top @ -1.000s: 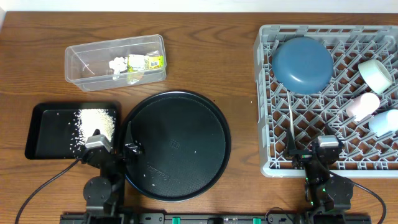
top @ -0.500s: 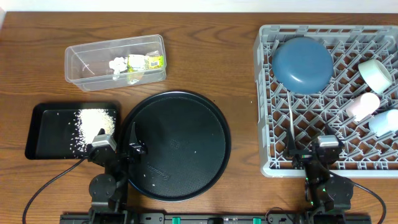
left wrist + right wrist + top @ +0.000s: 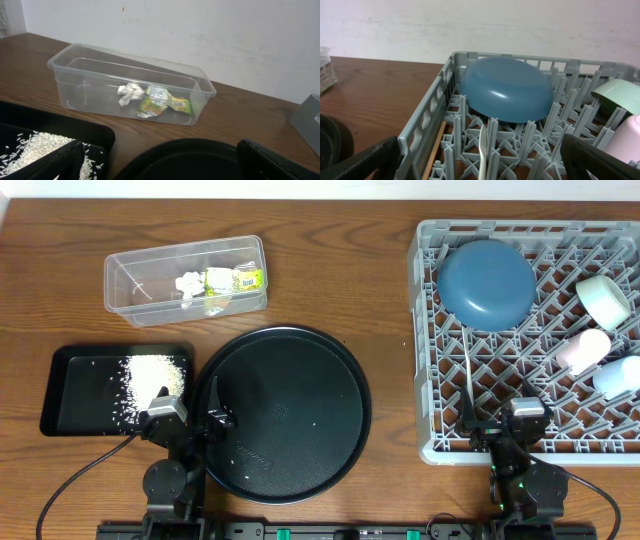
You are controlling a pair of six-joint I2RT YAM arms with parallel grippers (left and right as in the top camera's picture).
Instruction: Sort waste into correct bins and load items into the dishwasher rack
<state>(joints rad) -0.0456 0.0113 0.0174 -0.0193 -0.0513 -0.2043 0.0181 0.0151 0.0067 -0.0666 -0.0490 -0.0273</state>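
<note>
Two utensils, spoon (image 3: 482, 147) and chopstick (image 3: 435, 147), long axes toward dish (image 3: 506, 90).

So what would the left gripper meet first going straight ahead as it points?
Likely the clear tub, dead ahead; the round black tray lies lower and nearer, so depth is unclear.

We count one rack (image 3: 424, 340), one blue dish (image 3: 487, 283), one mint bowl (image 3: 603, 300), two cups, a pinkish-white cup (image 3: 583, 350) and a pale-blue cup (image 3: 618, 376), one spoon (image 3: 482, 150), one chopstick (image 3: 436, 150), one clear tub (image 3: 130, 285), one black rectangular tray (image 3: 80, 395), one round tray (image 3: 285, 415), one wrapper (image 3: 240, 278), one tissue wad (image 3: 187, 283) and one rice heap (image 3: 150, 380).
</note>
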